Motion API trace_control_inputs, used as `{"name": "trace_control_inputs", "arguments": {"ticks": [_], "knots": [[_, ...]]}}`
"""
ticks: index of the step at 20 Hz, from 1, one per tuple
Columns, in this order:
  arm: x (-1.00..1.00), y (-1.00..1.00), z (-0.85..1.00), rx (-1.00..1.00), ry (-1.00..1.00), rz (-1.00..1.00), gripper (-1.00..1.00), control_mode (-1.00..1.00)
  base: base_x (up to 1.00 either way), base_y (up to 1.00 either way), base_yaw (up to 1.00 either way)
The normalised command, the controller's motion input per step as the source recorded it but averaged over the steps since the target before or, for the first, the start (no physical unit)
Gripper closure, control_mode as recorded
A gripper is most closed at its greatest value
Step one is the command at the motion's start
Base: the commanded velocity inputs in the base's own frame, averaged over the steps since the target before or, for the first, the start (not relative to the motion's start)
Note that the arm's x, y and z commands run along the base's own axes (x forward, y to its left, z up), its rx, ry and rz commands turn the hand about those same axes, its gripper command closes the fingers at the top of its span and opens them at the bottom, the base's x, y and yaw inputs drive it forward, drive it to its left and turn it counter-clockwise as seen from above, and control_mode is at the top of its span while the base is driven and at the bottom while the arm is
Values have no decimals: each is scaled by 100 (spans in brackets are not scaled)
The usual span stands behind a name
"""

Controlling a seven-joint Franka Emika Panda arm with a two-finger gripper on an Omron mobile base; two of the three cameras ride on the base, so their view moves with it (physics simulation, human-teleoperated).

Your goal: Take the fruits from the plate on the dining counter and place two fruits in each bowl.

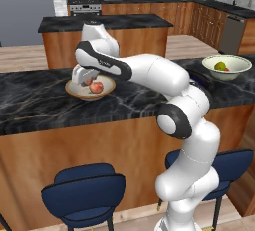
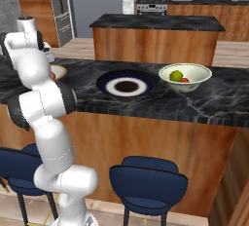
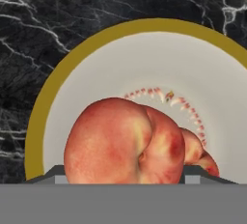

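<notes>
We are on the last placing step: our tool point(image 1: 85, 81) holds a pinkish-red fruit point(image 3: 120, 141) just above the tan bowl point(image 1: 74, 91) on the table point(image 1: 30, 100) with another fruit point(image 1: 97, 86) in it, so next we should lower the held fruit, open and lift clear.

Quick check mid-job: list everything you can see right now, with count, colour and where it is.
Tan bowl: one, cream inside, on the dining counter, under the hand.
Pinkish-red fruits: two, at the tan bowl; one sits between the fingers.
Pale bowl: one, greenish-white, far end of the counter.
Yellow-green fruit: one, in the pale bowl.
Red-orange fruit: one, beside it.
Plate: one, navy rim, empty.
Island: one, black-topped, behind.
Stools: two, navy.
Hand: one, over the tan bowl.
</notes>
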Motion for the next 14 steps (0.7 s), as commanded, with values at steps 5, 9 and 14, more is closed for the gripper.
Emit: {"name": "trace_control_inputs", "arguments": {"ticks": [5, 9, 14], "knots": [[-15, 7, -4, 0, 0, 3, 100, -100, 0, 0, 0], [-1, 1, -12, 0, 1, 0, 100, -100, 0, 0, 0], [0, 0, -13, 0, 3, 0, 100, -100, 0, 0, 0]]}}
